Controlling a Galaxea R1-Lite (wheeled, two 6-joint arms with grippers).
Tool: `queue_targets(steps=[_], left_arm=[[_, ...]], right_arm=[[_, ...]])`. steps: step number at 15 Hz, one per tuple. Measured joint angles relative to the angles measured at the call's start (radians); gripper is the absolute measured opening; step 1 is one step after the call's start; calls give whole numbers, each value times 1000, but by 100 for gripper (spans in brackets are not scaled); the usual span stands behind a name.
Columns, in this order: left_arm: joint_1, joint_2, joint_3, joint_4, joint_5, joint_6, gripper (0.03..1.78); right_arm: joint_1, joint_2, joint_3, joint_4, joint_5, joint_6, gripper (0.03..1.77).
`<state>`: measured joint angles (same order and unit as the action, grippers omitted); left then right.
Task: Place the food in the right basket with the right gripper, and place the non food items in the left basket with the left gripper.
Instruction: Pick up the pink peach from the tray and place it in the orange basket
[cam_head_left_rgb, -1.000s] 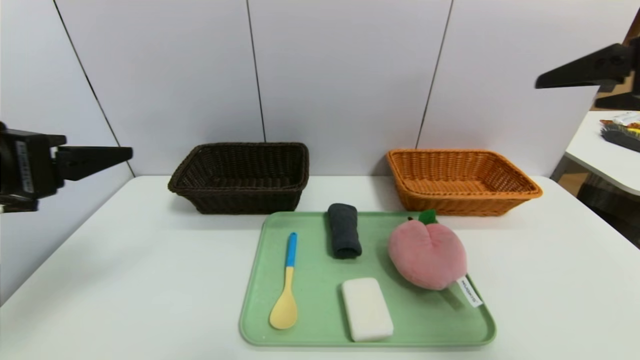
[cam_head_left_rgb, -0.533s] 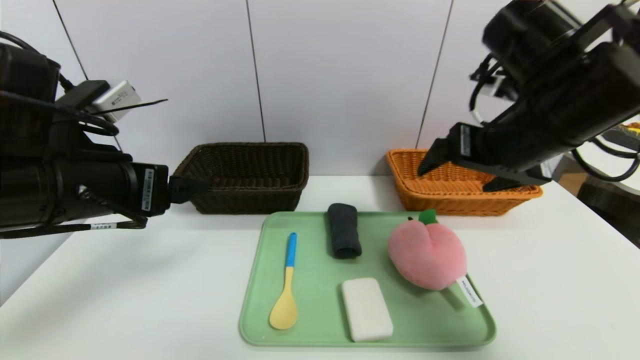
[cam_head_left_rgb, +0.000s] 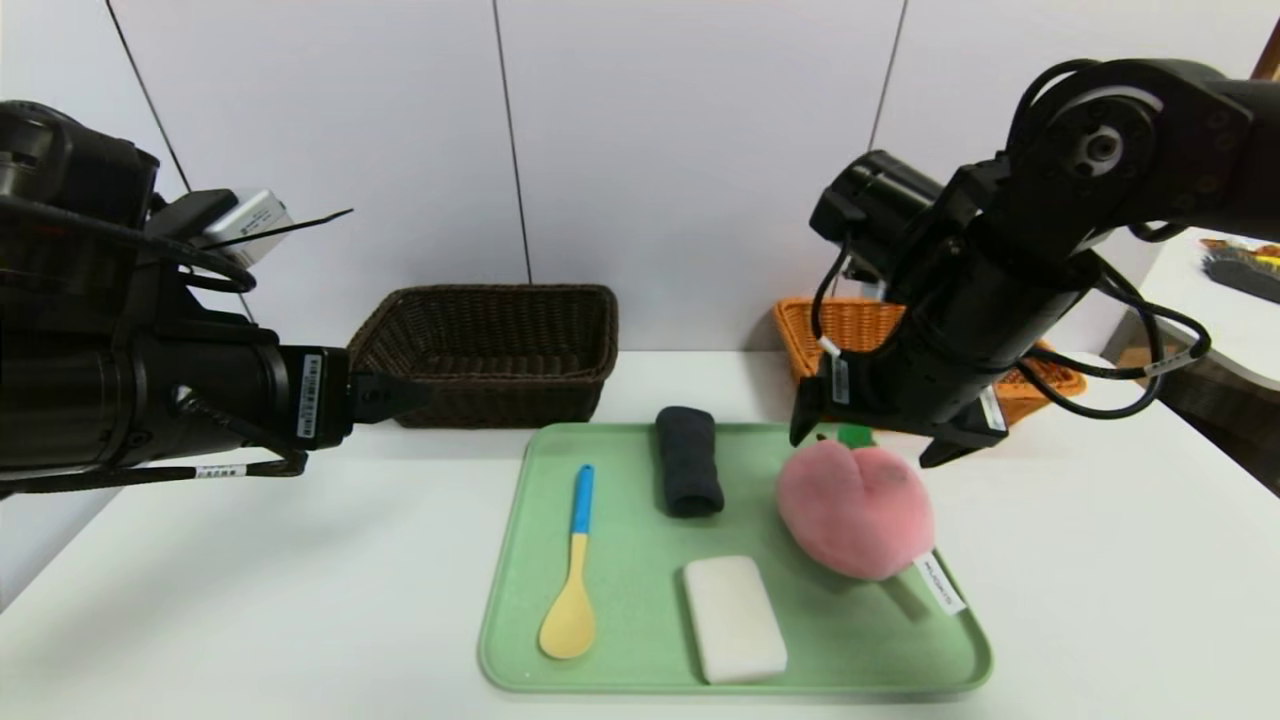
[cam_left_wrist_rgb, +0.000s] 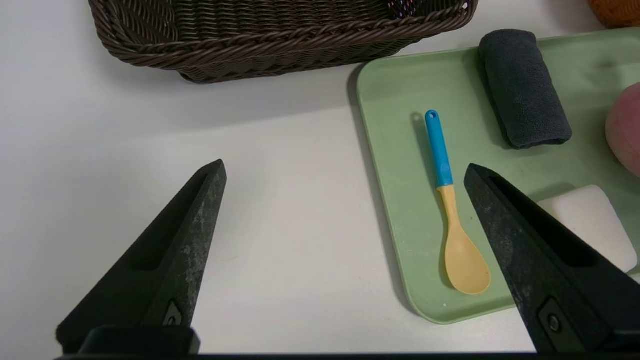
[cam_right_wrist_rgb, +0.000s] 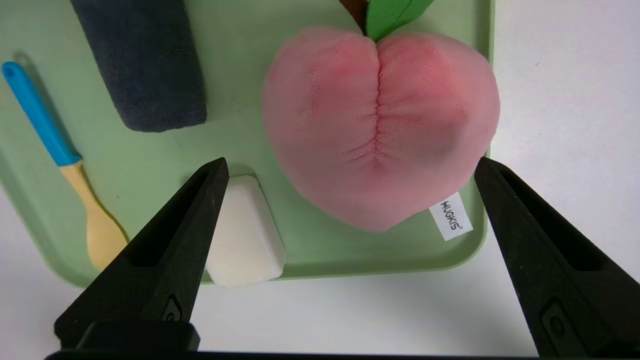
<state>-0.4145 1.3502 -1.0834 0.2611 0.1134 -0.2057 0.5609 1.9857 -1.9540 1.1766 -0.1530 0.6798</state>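
The left gripper (cam_head_left_rgb: 395, 395) is held above the bare white table (cam_head_left_rgb: 250, 560), its tapered matt black fingers spread wide with nothing between them; the left basket (cam_head_left_rgb: 490, 350), a dark brown wicker weave with flared sides and a braided rim, is seen just beyond its tip. On the smooth pale green tray (cam_head_left_rgb: 640, 670) the things are laid apart: a yellow spoon with a blue handle (cam_head_left_rgb: 573, 570) at the left, a rolled dark grey cloth (cam_head_left_rgb: 688, 462) of soft nap beside it, a white rounded bar (cam_head_left_rgb: 733, 617) nearer the front edge; the plush pink peach (cam_head_left_rgb: 855, 510), seamed down the middle, with a green felt leaf and a white tag, is set at the tray's right. The right gripper (cam_head_left_rgb: 868, 440) is poised above the peach's leaf end, jaws fully parted and empty; in the right wrist view the peach is framed between the two fingers, untouched. The right basket (cam_head_left_rgb: 850, 325), orange-tan wicker, is largely hidden behind that arm.
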Motion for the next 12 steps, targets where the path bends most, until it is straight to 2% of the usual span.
queue_targets(steps=[3,8,12], left_arm=[[0,0,3,0,-1,0,169],[-4,-7,5,0,-6,0,169],[-28,-22,13,4,-10,-1,169]], right_arm=[[11,24,0,16,-61,-5,170],[36,45,1,74,-115,-13,170],[47,59,0,83,-120,-6,170]])
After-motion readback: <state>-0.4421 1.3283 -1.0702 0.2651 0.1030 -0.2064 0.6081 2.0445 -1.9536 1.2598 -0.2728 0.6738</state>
